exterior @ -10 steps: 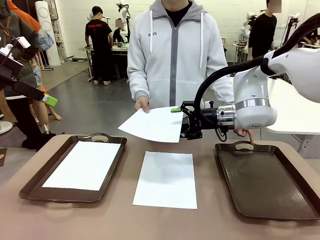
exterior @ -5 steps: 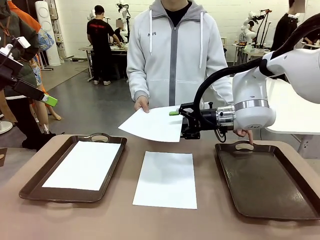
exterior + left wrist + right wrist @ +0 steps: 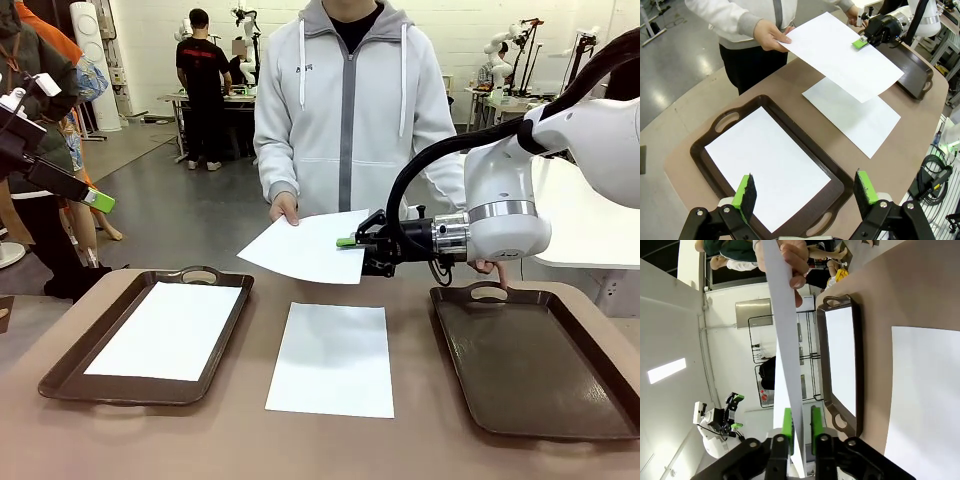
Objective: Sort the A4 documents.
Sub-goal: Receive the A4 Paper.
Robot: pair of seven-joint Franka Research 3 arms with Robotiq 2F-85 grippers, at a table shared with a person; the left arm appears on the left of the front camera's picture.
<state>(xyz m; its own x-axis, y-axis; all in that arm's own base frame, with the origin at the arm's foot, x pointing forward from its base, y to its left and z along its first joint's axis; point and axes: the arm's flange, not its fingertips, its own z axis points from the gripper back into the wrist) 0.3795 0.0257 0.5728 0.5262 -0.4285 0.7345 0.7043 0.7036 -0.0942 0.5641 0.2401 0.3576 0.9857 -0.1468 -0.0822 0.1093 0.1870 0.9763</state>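
End effector of the right arm (image 3: 349,241), stretched out level, closes on the A4 document (image 3: 300,250) a person's hand (image 3: 284,208) holds.

Right gripper (image 3: 351,241) closing on raised sheet (image 3: 305,250), far centre; person's hand (image 3: 284,208) holds its left corner. Second sheet (image 3: 333,358) flat on table (image 3: 420,445); third sheet (image 3: 168,330) in left tray (image 3: 62,373).

Front faces person (image 3: 345,110) across table (image 3: 420,440); wrist views, one rolled sideways, share left tray (image 3: 130,390).
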